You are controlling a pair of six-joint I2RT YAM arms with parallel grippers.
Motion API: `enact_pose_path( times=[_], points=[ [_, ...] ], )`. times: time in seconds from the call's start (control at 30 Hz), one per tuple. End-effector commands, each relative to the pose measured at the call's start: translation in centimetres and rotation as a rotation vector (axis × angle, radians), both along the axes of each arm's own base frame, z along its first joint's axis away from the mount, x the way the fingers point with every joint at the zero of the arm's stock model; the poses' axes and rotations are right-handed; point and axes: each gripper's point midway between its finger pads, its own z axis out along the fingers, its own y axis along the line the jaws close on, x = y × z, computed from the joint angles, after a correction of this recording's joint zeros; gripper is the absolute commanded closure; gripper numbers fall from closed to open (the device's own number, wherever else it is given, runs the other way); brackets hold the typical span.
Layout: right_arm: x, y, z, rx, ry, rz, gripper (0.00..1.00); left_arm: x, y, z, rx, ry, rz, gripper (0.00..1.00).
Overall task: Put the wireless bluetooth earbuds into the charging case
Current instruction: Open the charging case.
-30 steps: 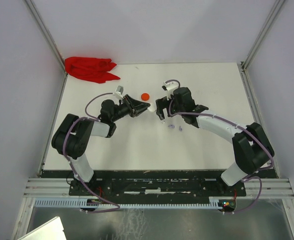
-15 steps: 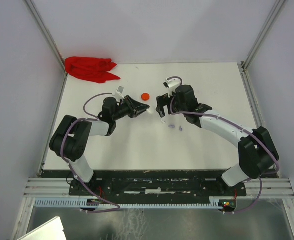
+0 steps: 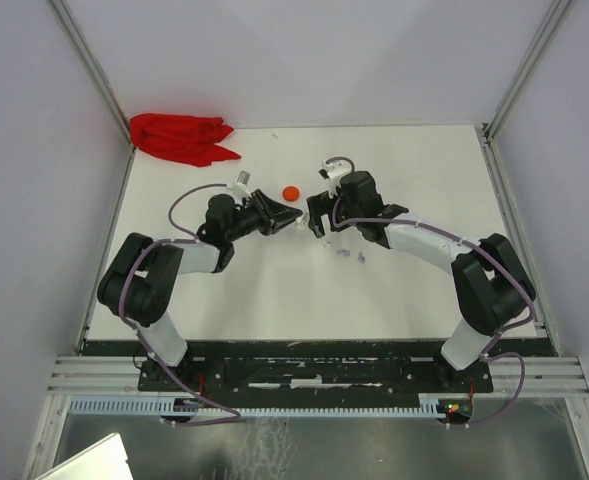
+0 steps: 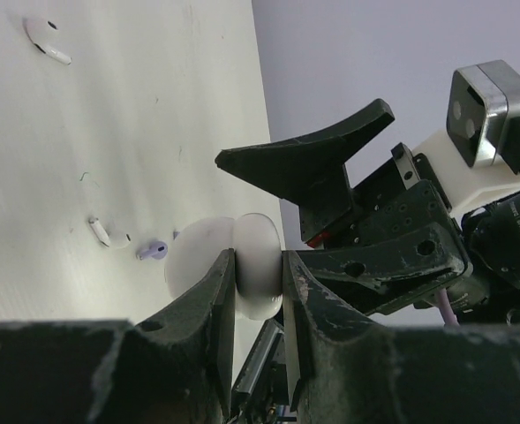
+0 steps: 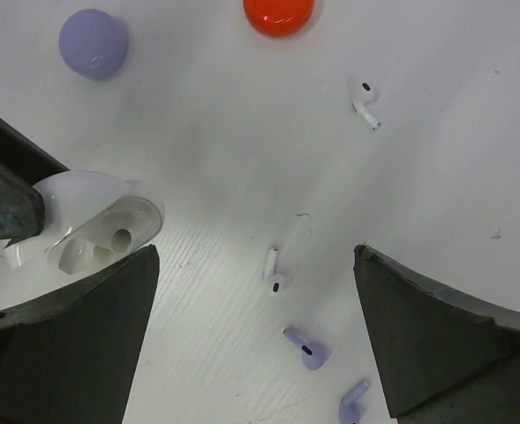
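Observation:
My left gripper (image 4: 260,265) is shut on the white charging case (image 4: 258,274), holding it well above the table. In the right wrist view the case (image 5: 101,221) lies open at the left, its sockets showing. My right gripper (image 5: 255,340) hangs open over the earbuds. One white earbud (image 5: 277,272) lies between its fingers, and two purple earbuds (image 5: 305,349) (image 5: 355,402) sit just nearer. Another white earbud (image 5: 365,102) lies farther off. From above, the right gripper (image 3: 317,215) is close beside the case (image 3: 296,214). No red earbud shows.
An orange disc (image 3: 291,192) and a purple disc (image 5: 93,42) lie on the white table just beyond the case. A red cloth (image 3: 179,137) is bunched in the far left corner. Frame posts and walls border the table (image 3: 424,290).
The right arm has drawn its gripper a little left and farther back, closer to the case, and its elbow has shifted. The left gripper keeps its hold on the case, hardly moving.

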Motion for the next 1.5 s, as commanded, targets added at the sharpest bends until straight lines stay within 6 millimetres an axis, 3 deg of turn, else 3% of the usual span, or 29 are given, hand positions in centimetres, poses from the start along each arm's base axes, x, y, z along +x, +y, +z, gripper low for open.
enact_pose_path(
  times=[0.0, 0.3, 0.53, 0.73, 0.87, 1.03, 1.17, 1.47],
  points=[
    [2.3, 2.2, 4.0, 0.108, -0.092, 0.008, 0.00, -0.8, -1.2, 3.7, -0.074, -0.095, -0.046, 0.97],
    [2.9, 2.5, 4.1, 0.113, -0.100, 0.007, 0.00, -0.7, -1.2, 3.6, -0.194, -0.041, -0.025, 0.97],
    [3.0, 2.0, 4.4, 0.089, -0.109, -0.008, 0.00, 0.7, -0.6, 3.3, -0.317, 0.011, 0.052, 0.97],
    [2.7, 0.8, 4.5, 0.043, -0.114, -0.035, 0.00, 2.4, 0.8, 2.5, -0.314, 0.007, 0.130, 0.97],
    [2.3, -0.6, 4.2, 0.014, -0.098, -0.071, 0.00, 3.6, 2.8, 2.4, -0.290, -0.014, 0.186, 0.97],
    [1.8, -2.0, 2.4, -0.062, -0.016, -0.111, 0.01, 4.4, 5.2, 3.0, -0.286, -0.042, 0.232, 0.97],
    [2.3, -2.6, 0.5, -0.129, 0.053, -0.139, 0.08, 4.4, 6.5, 3.6, -0.293, -0.058, 0.252, 0.97],
    [6.7, -1.3, -2.1, -0.272, 0.146, -0.112, 0.26, 3.1, 6.9, 4.1, -0.312, -0.067, 0.236, 0.97]
  ],
)
